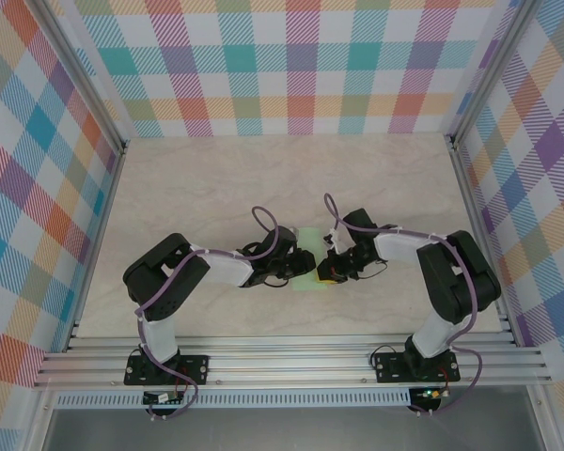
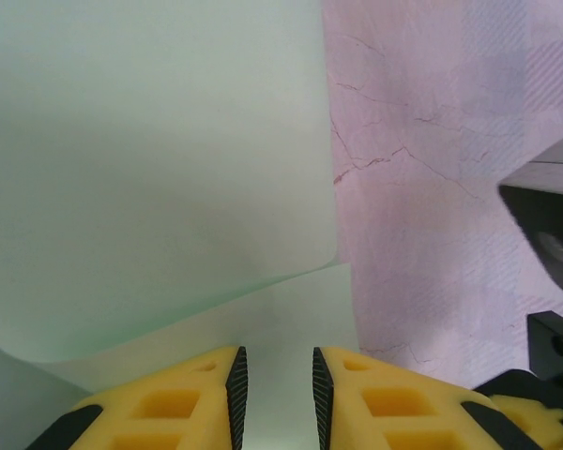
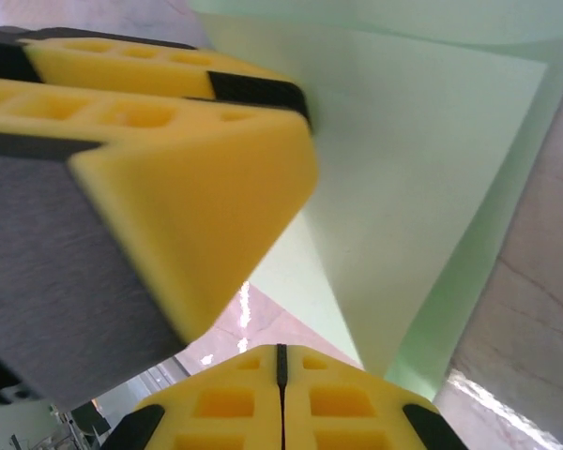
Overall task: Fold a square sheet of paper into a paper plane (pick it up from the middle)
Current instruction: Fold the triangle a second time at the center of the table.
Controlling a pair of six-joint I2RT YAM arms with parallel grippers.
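Two robot arms meet at the centre of a pale marble-patterned table (image 1: 263,178), seen from above, with the square sheet of paper (image 1: 307,286) lying between them. The pale mint-green paper peeks out above and below the left gripper (image 1: 307,263), which reaches in from the left of the frame. The right gripper (image 1: 329,271) comes in from the right and sits at the sheet's right edge.

In the left wrist view, the left gripper (image 2: 280,394) sits at the bottom centre, its yellow jaws a narrow gap apart. Paper shows through that gap, but whether they pinch it cannot be told. The sheet (image 2: 150,169) spreads away from the fingertips into the upper left of the frame. One layer is curled up and over a flatter layer beneath. Bare table (image 2: 422,187) lies to the right.

In the right wrist view, the right gripper (image 3: 281,375) is at the bottom centre with its jaws pressed fully together. The sheet (image 3: 422,169) rises toward the upper right, and a pointed fold comes down just beside the fingertips. The left gripper's fingers (image 3: 188,178) loom at the upper left, resting near the paper.

Judging from this, the left gripper stands over the paper's middle and is the nearer one. The paper is only partly folded and not yet a plane.
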